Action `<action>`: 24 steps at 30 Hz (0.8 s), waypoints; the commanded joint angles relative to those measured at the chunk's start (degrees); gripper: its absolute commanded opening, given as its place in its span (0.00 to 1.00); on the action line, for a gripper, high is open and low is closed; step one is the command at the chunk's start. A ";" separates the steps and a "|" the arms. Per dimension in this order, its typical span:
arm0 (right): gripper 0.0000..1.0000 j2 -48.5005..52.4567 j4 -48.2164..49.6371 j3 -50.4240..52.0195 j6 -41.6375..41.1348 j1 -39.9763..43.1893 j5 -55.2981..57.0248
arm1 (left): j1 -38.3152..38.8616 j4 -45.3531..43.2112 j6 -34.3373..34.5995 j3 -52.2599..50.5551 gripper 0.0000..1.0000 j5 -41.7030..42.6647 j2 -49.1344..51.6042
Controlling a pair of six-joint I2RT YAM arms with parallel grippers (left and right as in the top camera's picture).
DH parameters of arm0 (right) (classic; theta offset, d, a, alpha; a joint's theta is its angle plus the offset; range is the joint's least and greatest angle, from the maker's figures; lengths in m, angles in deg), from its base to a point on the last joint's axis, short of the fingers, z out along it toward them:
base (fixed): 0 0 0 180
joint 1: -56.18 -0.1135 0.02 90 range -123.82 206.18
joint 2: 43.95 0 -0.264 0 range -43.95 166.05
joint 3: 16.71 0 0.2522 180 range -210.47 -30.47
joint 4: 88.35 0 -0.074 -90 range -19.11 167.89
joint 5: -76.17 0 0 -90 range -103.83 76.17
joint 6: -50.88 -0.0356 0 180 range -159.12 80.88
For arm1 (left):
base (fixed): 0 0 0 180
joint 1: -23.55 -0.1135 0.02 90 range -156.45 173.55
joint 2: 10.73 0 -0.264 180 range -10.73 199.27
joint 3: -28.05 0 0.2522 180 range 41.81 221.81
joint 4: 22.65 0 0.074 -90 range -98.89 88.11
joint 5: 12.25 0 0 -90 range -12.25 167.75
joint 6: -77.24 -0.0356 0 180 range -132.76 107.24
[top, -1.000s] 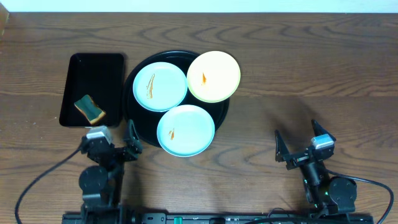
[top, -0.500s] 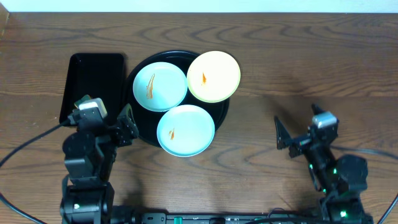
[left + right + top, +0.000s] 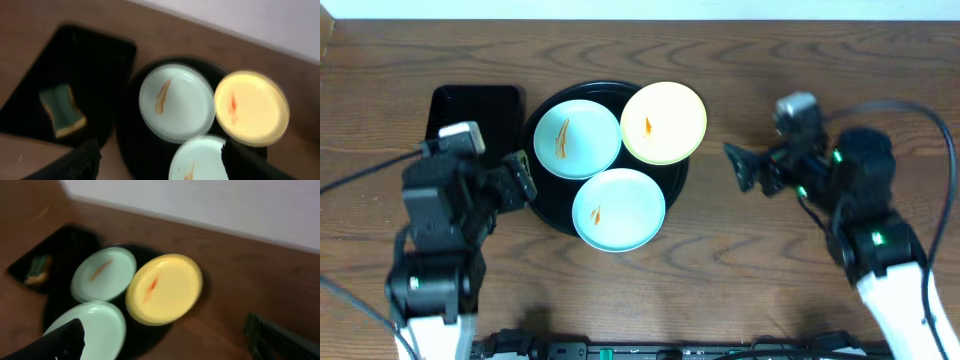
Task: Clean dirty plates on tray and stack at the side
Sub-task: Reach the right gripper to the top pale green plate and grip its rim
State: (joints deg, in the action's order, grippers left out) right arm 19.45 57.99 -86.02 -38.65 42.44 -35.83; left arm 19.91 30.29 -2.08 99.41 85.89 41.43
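Observation:
Three plates lie on the round black tray (image 3: 548,200): a pale blue one (image 3: 577,139) at the back left, a pale yellow one (image 3: 663,122) at the back right, and a second pale blue one (image 3: 618,209) in front. Each carries an orange sauce streak. My left gripper (image 3: 480,168) hovers open just left of the tray, with nothing between its fingers. The right gripper (image 3: 775,160) is open too, over bare table to the right of the yellow plate. The wrist views are blurred; both show the three plates ahead, with the left gripper (image 3: 162,165) and right gripper (image 3: 170,340) empty.
A rectangular black tray (image 3: 470,100) lies left of the round one. A green and yellow sponge (image 3: 61,109) rests in it; in the overhead view my left arm hides it. Brown wooden table stretches to the right of the tray and along the near edge.
Both arms have risen from the near edge and moved forward. The left one now covers the rectangular tray's near end; the right one has swung left toward the yellow plate.

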 commanded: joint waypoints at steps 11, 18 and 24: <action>0.99 26.84 -21.88 -32.59 0.26 -7.98 -6.99 | -4.57 20.76 -5.73 25.09 0.79 8.37 23.58; 0.99 40.41 -30.86 -45.20 0.24 -10.32 -8.33 | -5.44 23.87 -5.73 26.21 0.79 8.26 28.59; 0.99 45.03 -21.90 -45.16 -4.94 -10.49 -9.55 | -5.46 23.45 -5.70 25.88 0.79 7.06 32.13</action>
State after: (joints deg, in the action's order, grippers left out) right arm 63.64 34.43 -129.71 -39.59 32.48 -43.44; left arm 14.60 53.83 -6.87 124.55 92.91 72.16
